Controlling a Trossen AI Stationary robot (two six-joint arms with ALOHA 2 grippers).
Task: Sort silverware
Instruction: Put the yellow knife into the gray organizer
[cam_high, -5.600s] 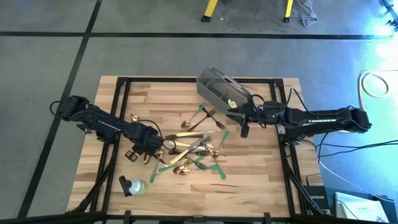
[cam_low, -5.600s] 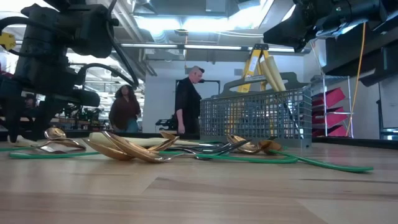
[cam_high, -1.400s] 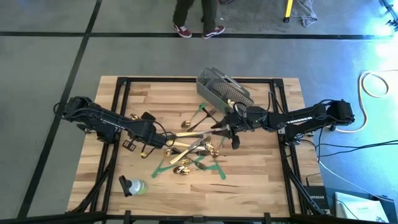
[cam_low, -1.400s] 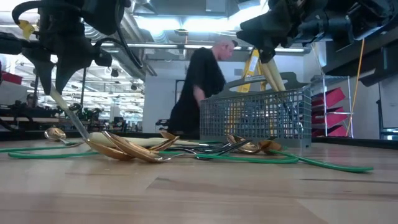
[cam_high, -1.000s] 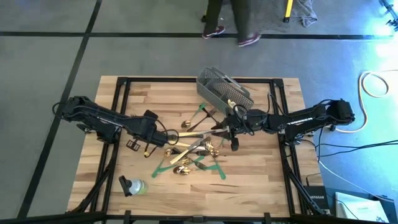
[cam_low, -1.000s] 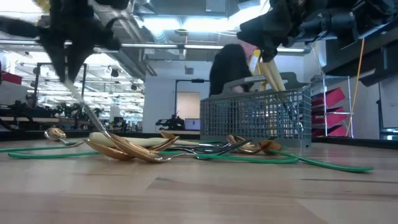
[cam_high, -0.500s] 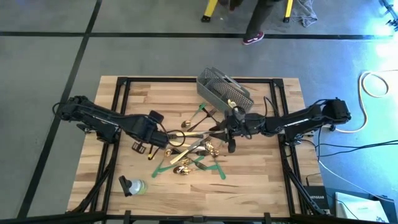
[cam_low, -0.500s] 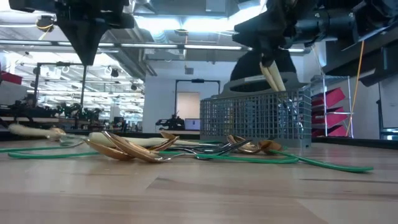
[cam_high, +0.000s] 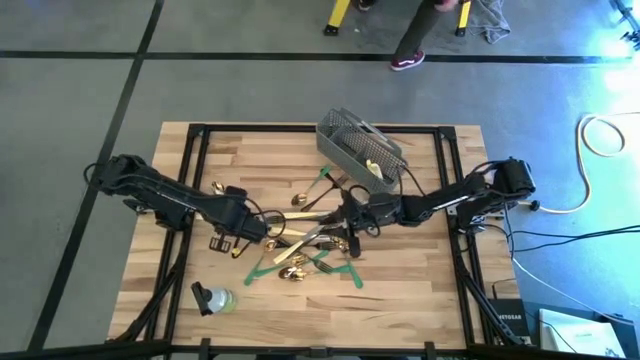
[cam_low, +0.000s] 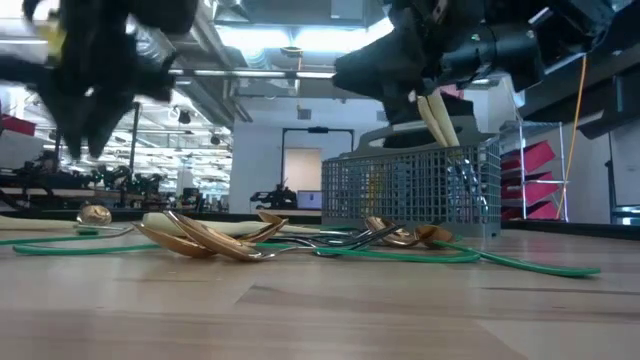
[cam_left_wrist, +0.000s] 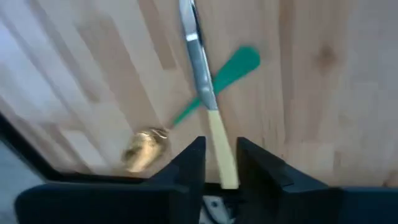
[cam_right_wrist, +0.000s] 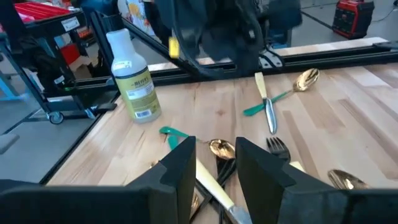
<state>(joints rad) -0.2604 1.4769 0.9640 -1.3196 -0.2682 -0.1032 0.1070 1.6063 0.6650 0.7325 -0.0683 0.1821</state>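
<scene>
The silverware lies in a heap (cam_high: 310, 240) at mid-table: gold spoons, dark forks and cream-handled knives among green-handled utensils. One cream-handled knife (cam_left_wrist: 202, 81) (cam_right_wrist: 266, 106) lies flat on the wood at the left, across a green handle, beside a gold spoon (cam_left_wrist: 144, 146). My left gripper (cam_high: 226, 240) (cam_left_wrist: 219, 162) hovers open above that knife, its fingers seen either side of the handle's end. My right gripper (cam_high: 348, 218) (cam_right_wrist: 214, 165) hangs open over the heap's right part, above a knife and a spoon, with nothing held.
The grey mesh basket (cam_high: 355, 145) (cam_low: 410, 190) stands at the far middle with cream handles sticking out of it. A bottle (cam_high: 210, 298) (cam_right_wrist: 134, 81) lies near the front left. Bare wood lies to the heap's near side. A person's foot shows beyond the far edge.
My left gripper held the knife slanting, its tip on the heap. The knife now lies flat at the table's left, let go. The gripper has risen a little, rolling. My right gripper has moved toward the table's left, out over the heap, and sunk a little.
</scene>
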